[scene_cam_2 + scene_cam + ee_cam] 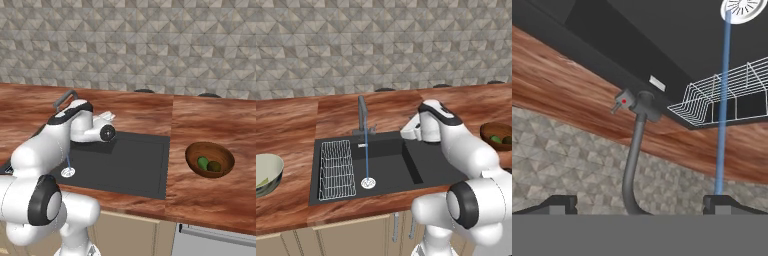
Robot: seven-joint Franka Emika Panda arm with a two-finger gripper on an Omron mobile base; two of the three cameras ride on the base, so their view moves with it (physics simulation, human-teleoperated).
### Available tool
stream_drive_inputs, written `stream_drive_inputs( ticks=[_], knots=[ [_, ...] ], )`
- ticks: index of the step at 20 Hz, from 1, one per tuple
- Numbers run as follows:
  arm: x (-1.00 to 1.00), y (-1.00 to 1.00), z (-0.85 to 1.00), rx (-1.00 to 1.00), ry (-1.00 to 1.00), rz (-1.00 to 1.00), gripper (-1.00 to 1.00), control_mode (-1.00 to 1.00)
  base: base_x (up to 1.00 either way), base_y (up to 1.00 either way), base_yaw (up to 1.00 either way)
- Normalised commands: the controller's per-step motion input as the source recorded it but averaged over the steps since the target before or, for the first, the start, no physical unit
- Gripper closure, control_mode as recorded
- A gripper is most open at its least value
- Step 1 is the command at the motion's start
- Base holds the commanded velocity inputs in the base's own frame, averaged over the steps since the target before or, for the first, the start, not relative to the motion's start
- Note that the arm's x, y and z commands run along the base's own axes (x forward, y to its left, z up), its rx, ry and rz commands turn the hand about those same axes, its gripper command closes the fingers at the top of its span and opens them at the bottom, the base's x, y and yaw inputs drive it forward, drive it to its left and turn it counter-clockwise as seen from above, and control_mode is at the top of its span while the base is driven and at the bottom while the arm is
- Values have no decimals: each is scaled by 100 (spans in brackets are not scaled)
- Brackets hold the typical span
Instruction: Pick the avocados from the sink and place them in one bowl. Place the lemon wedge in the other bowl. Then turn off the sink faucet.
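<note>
We see the gripper [640, 202] wide open and empty, near the faucet [633, 160], whose water stream [722, 100] runs.

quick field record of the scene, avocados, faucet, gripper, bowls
avocados: both in the wooden bowl, green one and dark one
faucet: running, water stream falling to the drain
gripper: open, pointed at the faucet base lever
pale bowl: left of the sink
wire rack: left basin
</note>
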Motion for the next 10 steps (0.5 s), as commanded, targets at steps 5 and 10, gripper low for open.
stream_drive_inputs(
  ticks=[5,10],
  knots=[
    [24,9,-2,0,7,0,-100,-100,0,0,0],
    [28,1,-9,0,5,0,-100,-100,0,0,0]
  ],
)
